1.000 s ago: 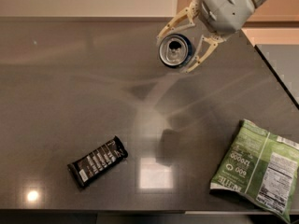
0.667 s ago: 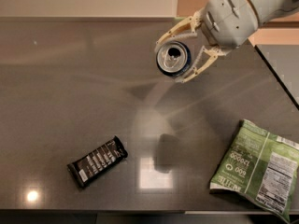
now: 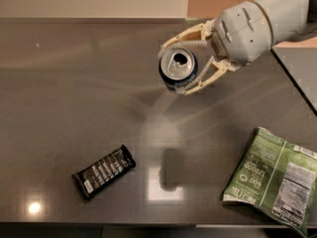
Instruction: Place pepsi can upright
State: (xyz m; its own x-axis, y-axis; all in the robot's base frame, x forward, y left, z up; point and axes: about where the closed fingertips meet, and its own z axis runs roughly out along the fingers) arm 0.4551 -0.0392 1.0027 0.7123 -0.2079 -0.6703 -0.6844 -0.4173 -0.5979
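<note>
The pepsi can [image 3: 177, 68] is dark blue with a silver top and an open mouth. It is held in the air above the middle of the dark table [image 3: 74, 93], its top turned toward the camera. My gripper [image 3: 181, 64] comes in from the upper right and is shut on the can, one cream finger [image 3: 185, 39] above it and one below [image 3: 205, 79]. The can's shadow falls on the table below it.
A black snack bar [image 3: 103, 170] lies at the front left of the table. A green chip bag [image 3: 275, 179] lies at the front right. The table's right edge runs diagonally at the upper right. A pale wall stands behind the table.
My gripper has carried the can a little to the left and downward, toward the table's middle. The snack bar and chip bag have not moved.
</note>
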